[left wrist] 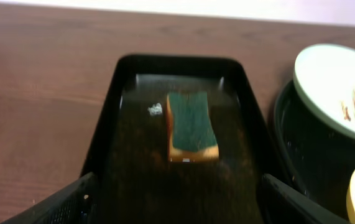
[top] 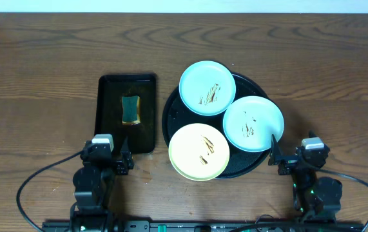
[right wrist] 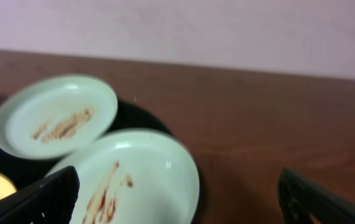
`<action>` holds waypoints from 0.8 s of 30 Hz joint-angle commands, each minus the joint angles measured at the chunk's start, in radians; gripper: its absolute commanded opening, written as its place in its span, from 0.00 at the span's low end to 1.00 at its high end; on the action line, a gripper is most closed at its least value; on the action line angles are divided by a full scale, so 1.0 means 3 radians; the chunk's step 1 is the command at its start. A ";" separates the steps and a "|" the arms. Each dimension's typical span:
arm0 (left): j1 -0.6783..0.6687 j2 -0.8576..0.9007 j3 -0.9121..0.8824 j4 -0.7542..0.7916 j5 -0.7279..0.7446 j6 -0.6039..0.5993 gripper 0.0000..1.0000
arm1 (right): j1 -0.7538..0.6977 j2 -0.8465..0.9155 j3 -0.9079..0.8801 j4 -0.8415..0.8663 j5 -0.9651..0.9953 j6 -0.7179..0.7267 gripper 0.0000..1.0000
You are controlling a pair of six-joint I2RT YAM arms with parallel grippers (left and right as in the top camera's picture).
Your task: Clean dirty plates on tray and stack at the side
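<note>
Robot lab bench: wooden table (top: 42,51), bare wall (right wrist: 227,31)

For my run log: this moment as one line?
plates: blue, mint, yellow, all streaked, on round tray | sponge: in rectangular tray | left jaws: open, empty | right jaws: open, empty

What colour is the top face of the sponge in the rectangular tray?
The sponge is dark green on top, over an orange-yellow base. The left wrist view shows it best.
</note>
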 commanded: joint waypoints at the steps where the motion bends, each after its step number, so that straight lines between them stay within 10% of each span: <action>1: 0.0011 0.0243 0.0278 0.0003 0.0053 0.0056 0.80 | 0.0009 0.0184 0.0245 -0.0239 0.0029 0.0099 0.99; 24: 0.0011 0.2524 0.2730 -0.2158 0.0409 0.0057 0.80 | 0.0010 0.3066 0.2557 -0.1876 -0.0173 0.0244 0.99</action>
